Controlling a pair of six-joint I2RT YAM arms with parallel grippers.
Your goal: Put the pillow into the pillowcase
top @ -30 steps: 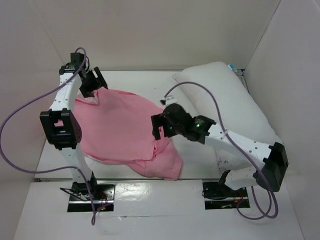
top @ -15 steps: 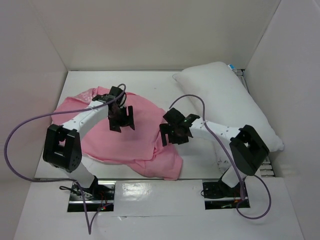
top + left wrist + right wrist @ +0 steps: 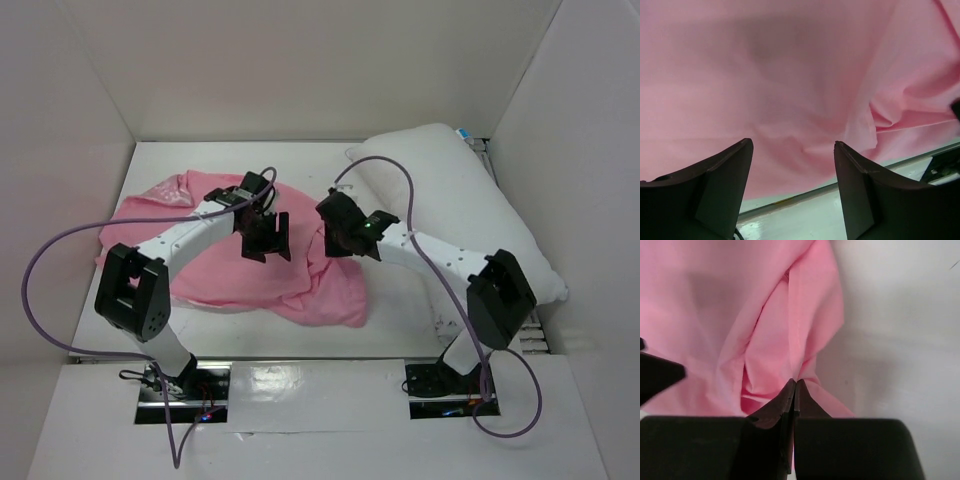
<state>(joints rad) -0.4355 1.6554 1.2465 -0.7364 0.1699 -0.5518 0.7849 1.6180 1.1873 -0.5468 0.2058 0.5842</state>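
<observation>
Top view: the left gripper (image 3: 266, 237) sits over the middle of the pillowcase (image 3: 190, 265), which lies flat and rumpled on the table (image 3: 300, 165). The right gripper (image 3: 337, 235) is at the cloth's right-hand folds. The pillow (image 3: 460, 205) lies outside the pillowcase along the right wall (image 3: 590, 150). Whether it touches the cloth is hidden by the right arm (image 3: 440, 262). Bare table shows behind the cloth and along the near edge. Neither jaw gap is readable here. Left wrist view: jaws wide apart with nothing between them, smooth pink satin close beyond. Contact with it cannot be determined. The table's near edge crosses the bottom. Right wrist view: jaws closed to a slit, pinching a raised pink fold at their tips. The white surface to the right is blurred, either table or pillow.
</observation>
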